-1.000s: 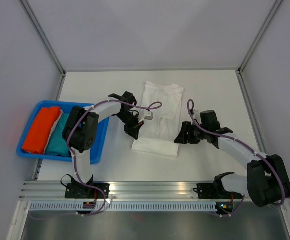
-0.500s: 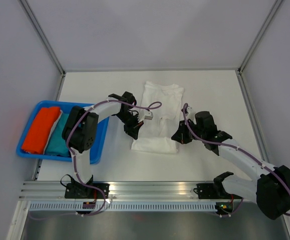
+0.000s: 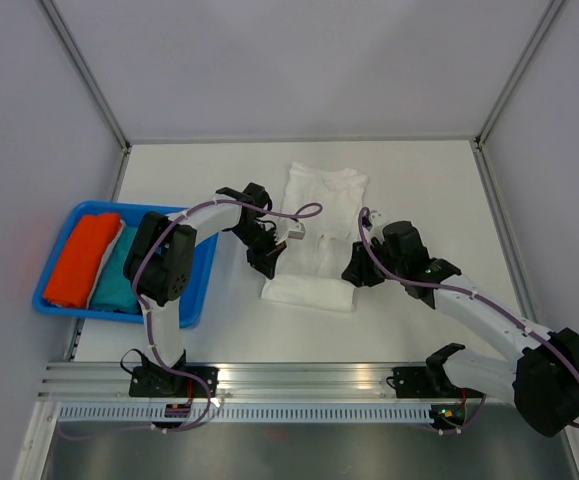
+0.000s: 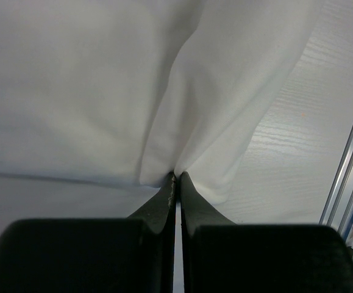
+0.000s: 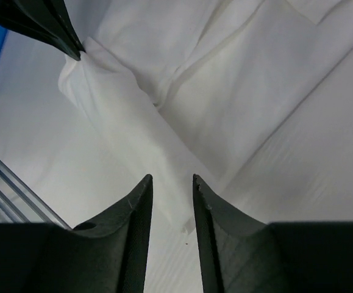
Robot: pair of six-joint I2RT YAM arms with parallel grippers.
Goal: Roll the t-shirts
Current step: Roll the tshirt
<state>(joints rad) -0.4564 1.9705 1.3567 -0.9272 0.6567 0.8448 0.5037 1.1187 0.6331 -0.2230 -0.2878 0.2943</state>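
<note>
A white t-shirt lies folded lengthwise on the table, collar at the far end, hem near me. My left gripper is shut on the hem's left corner; the left wrist view shows white cloth pinched between the jaws of that gripper. My right gripper is open at the hem's right corner. In the right wrist view the gripper straddles the t-shirt's hem edge without closing on it. The chest print is hidden.
A blue tray at the left holds a rolled orange shirt and a teal one. An aluminium rail runs along the near edge. White walls enclose the table.
My right gripper has moved left and forward onto the hem's right corner. The left gripper has stayed on the left corner.
</note>
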